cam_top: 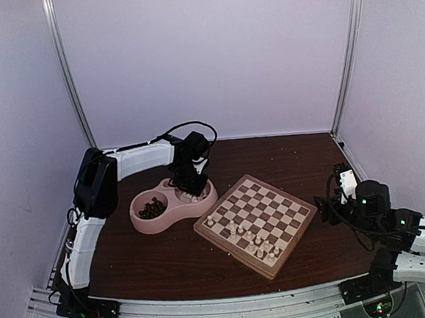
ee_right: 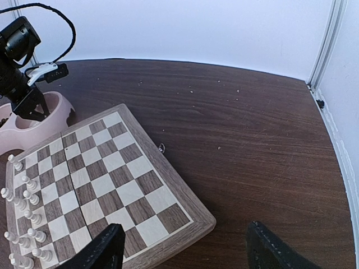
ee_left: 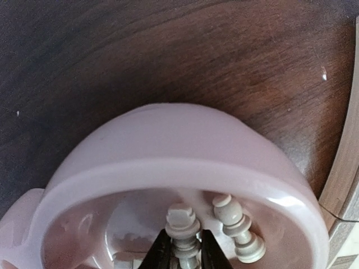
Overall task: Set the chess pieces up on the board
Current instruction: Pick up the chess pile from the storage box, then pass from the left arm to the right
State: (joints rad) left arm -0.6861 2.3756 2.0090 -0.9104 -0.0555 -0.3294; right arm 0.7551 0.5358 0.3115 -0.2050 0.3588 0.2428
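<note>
The board (cam_top: pixel 290 206) lies angled at the table's middle, and several cream chess pieces (cam_top: pixel 250 238) stand along its near-left side; the right wrist view shows the board (ee_right: pixel 115 168) and those pieces (ee_right: pixel 27 208) too. My left gripper (cam_top: pixel 189 189) reaches down into the right bowl of a pink dish (cam_top: pixel 139 224). In the left wrist view, my left gripper (ee_left: pixel 184 241) is shut on the neck of a cream chess piece (ee_left: pixel 182 219), and another cream piece (ee_left: pixel 238 227) lies beside it. My right gripper (ee_right: pixel 185 238) hangs open above the table by the board's right corner, holding nothing.
The pink dish's left bowl holds several dark brown pieces (cam_top: pixel 154 206). Its pale rim (ee_left: pixel 185 168) curves across the left wrist view. Grey-white walls with metal posts enclose the dark wooden table (ee_right: pixel 241 123). My right arm (cam_top: pixel 395 229) sits at the table's right edge.
</note>
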